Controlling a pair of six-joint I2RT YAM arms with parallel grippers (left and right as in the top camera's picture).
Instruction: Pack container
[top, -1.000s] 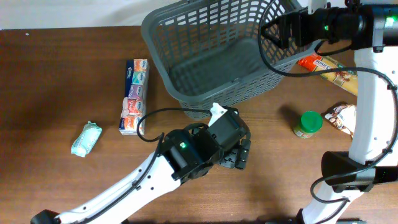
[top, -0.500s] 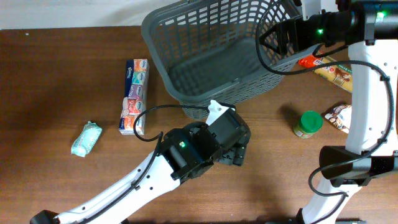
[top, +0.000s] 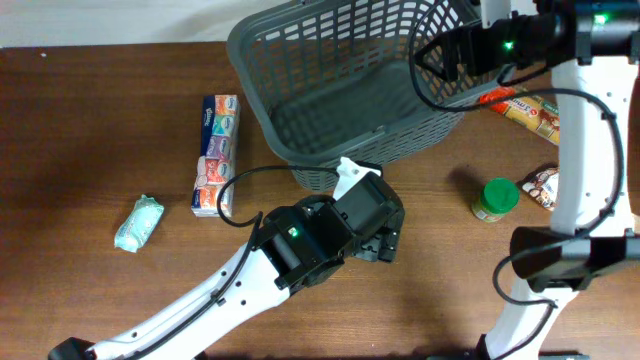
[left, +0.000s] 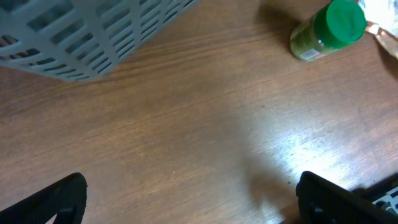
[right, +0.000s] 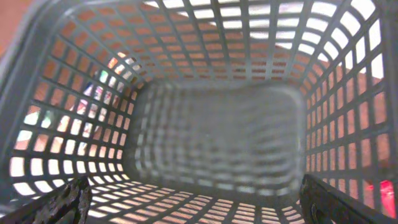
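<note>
Left gripper (top: 385, 245) hangs over bare wood near the middle of the brown wood-grain bench (top: 80, 120), just in front of the basket's near wall. Its jaws are spread as wide as they go and there is nothing between them.

Right gripper (top: 440, 55) sits toward the far right corner, jaws equally wide and empty. It points into the large dark grey plastic shopping basket (top: 390, 150) from its right end, and my right wrist feed looks along the lattice sides to the solid base.

That basket sits askew at the bench's far edge, right of centre. Left of it lies a long colourful multipack of tissues (top: 216, 155), with a crumpled pale green packet (top: 138, 222) nearer the left edge.

Toward the right edge I see a small green-lidded jar (top: 495, 198), with a brown-and-white wrapper (top: 545, 188) just beside it. An orange-ended snack packet (top: 525, 108) lies beside the basket's right end.

Beyond the far edge runs a plain white strip (top: 100, 20); wall or floor, I cannot tell.
</note>
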